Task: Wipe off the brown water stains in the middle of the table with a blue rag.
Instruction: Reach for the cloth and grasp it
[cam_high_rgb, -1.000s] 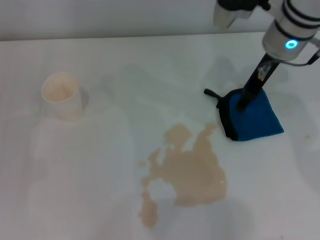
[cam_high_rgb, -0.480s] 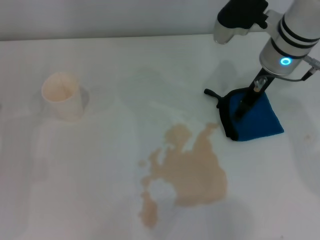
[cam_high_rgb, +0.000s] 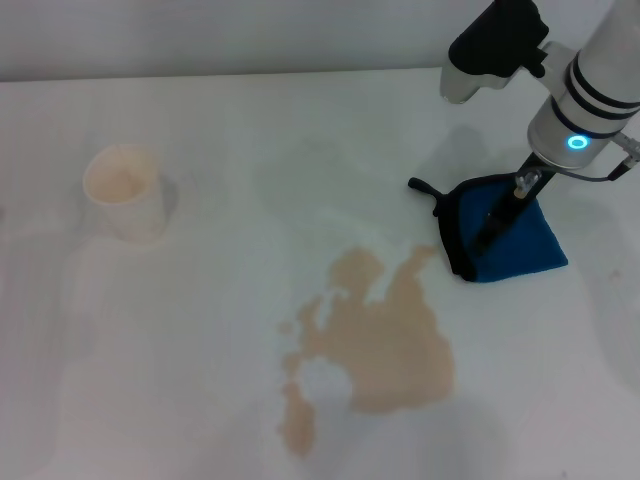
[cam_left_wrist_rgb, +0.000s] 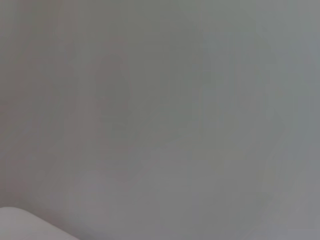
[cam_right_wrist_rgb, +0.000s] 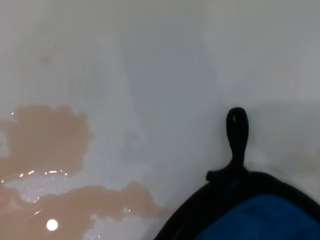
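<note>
The blue rag (cam_high_rgb: 520, 243) lies folded on the white table (cam_high_rgb: 200, 340) at the right, its black loop (cam_high_rgb: 420, 186) pointing left. My right gripper (cam_high_rgb: 492, 228) comes down at a slant from the upper right and rests on the rag's middle. The brown water stains (cam_high_rgb: 385, 335) spread over the table's middle, just left of and nearer than the rag, with a thin tail of droplets at their near left. In the right wrist view the rag (cam_right_wrist_rgb: 260, 215) and its loop (cam_right_wrist_rgb: 237, 135) lie beside the stains (cam_right_wrist_rgb: 45, 145). My left arm is out of view.
An off-white paper cup (cam_high_rgb: 125, 192) stands upright at the far left. The table's back edge runs along the top of the head view, behind my right arm. The left wrist view shows only a plain grey surface.
My right arm has moved mainly down, bringing the gripper tip lower onto the rag's middle. The rag's far edge looks slightly raised.
</note>
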